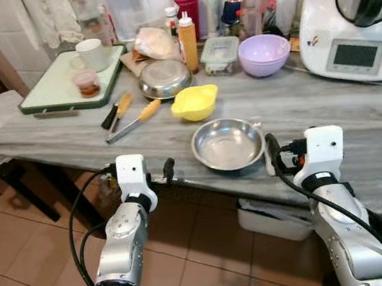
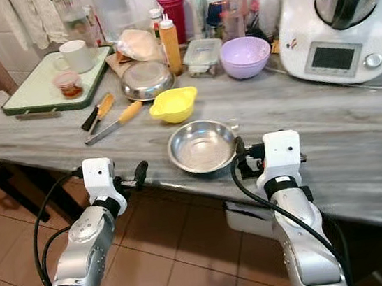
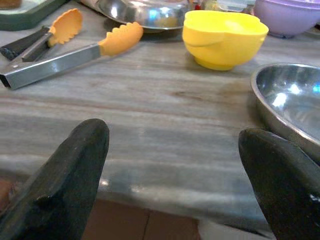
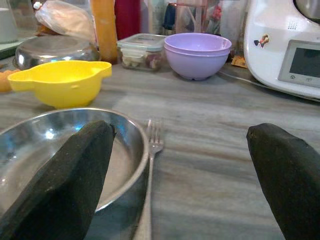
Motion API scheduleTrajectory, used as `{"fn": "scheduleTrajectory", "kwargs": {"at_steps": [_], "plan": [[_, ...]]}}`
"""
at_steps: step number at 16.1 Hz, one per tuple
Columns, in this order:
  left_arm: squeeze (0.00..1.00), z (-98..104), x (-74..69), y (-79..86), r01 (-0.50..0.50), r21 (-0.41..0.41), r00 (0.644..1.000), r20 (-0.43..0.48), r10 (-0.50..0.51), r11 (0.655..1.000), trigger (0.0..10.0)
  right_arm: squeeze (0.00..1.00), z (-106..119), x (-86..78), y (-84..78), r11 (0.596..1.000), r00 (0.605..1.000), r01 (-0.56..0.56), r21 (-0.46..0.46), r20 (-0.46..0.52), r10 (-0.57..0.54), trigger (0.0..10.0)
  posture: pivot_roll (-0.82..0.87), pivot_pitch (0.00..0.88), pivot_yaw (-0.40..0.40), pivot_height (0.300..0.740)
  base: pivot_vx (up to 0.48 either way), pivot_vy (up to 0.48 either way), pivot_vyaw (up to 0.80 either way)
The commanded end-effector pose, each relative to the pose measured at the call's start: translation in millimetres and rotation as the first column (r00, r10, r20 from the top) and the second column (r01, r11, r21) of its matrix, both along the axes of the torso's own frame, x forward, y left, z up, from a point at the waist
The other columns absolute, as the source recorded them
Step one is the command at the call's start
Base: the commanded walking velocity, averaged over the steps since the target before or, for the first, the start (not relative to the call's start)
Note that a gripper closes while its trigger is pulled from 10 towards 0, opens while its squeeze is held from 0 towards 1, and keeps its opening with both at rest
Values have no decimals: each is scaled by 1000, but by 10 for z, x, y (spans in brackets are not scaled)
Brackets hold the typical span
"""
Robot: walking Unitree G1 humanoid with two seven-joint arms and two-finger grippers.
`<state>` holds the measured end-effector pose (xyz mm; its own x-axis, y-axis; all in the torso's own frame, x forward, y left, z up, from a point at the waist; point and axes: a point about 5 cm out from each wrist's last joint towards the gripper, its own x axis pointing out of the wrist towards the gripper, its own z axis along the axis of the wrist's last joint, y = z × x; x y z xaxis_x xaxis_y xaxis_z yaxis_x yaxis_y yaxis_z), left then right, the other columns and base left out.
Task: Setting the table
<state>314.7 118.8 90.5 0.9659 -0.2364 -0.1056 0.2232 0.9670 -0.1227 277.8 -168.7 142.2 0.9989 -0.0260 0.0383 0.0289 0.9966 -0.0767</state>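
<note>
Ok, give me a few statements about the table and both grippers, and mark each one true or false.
1. A fork lies right beside the steel bowl. True.
2. The yellow bowl sits on the green tray. False: it stands on the table, away from the tray.
3. The left gripper is open. True.
4. The right gripper grips the fork. False: it is open, holding nothing.
5. The tongs have orange tips. True.

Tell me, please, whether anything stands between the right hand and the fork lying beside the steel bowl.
Nothing visible does. The right hand, open, faces the fork across bare table; the steel bowl sits beside the fork, not across the path.
</note>
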Motion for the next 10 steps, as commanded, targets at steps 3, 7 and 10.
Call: {"fn": "scheduleTrajectory", "kwargs": {"at_steps": [3, 7, 10], "plan": [[0, 28, 13, 31, 10, 26, 1000, 8, -11, 1000, 10000, 0, 96, 9, 19, 1000, 999, 2, -10, 46, -1, 10000, -198, 47, 86, 740, 0, 311, 0], [0, 27, 24, 44, 13, 36, 1000, 4, -13, 999, 10000, 0, 88, 5, 13, 1000, 999, 10, -12, 48, -9, 10000, -199, 49, 90, 740, 0, 314, 0], [0, 23, 26, 65, 12, 45, 1000, 2, -12, 999, 10000, 0, 88, 17, 13, 1000, 999, 14, -10, 50, -14, 10000, -193, 41, 90, 740, 0, 360, 0]]}}
